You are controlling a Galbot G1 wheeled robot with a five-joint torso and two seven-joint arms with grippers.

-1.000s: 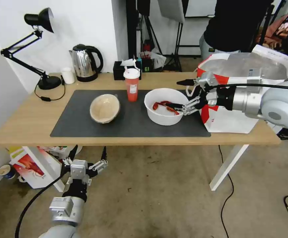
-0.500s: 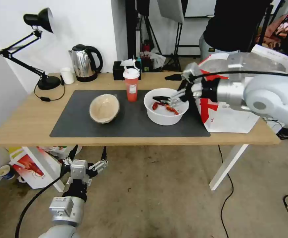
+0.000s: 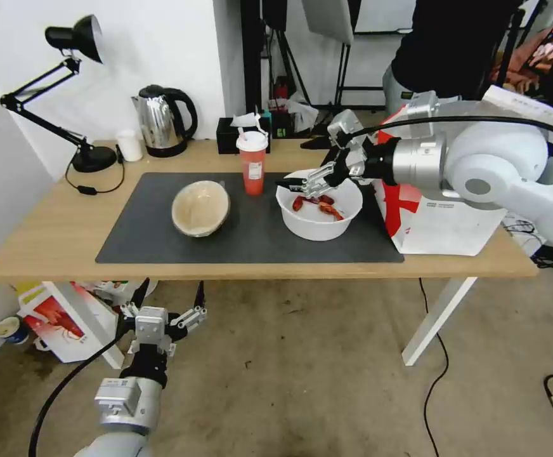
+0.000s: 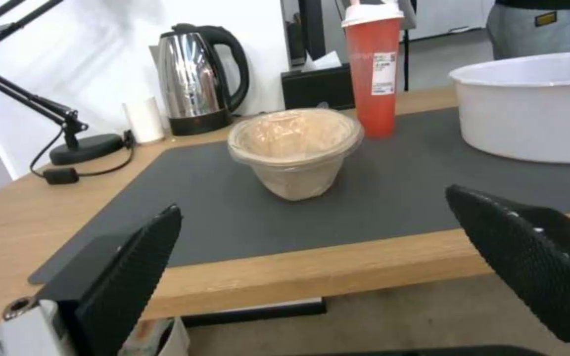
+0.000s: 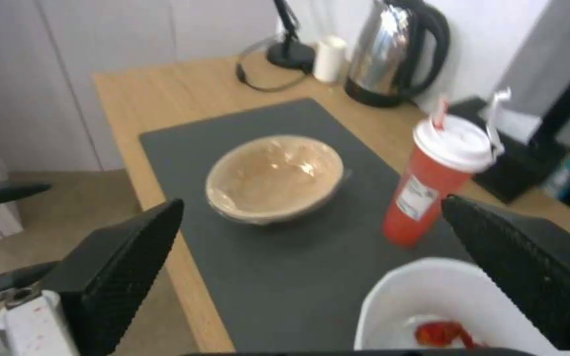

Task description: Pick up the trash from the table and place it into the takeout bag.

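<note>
A long table [image 3: 54, 235] with a light wood top and white legs stands on a bare, stained concrete floor [image 3: 302, 381], its far edge against a white wall [image 3: 162, 51]. A dark grey mat [image 3: 251, 241] covers the middle of the top. On the mat, from left to right, sit 3 pieces of trash: a tan paper bowl [image 3: 201, 207] tilted toward the near side, a red drink cup [image 3: 252, 164] with white lid and straw standing upright, and a large white bowl [image 3: 319, 204] holding red crayfish shells [image 3: 318, 205]. The takeout bag [image 3: 448, 190] stands open at the right end of the table, just beside the white bowl, its silver lining showing.

The right gripper [image 3: 305, 164] hangs above the far rim of the white bowl, fingers spread apart and grasping nothing. The left gripper [image 3: 165, 297] is held in front of the near table edge, a little above table-top height, also spread wide and empty.

Along the far edge stand a black desk lamp [image 3: 67, 95], a small white cup [image 3: 130, 145], a steel kettle [image 3: 161, 120] and a black tissue box [image 3: 235, 135]. Under the left end of the table lies a red-and-white carton [image 3: 61, 320]. Tripod legs [image 3: 337, 95] stand in the room behind
</note>
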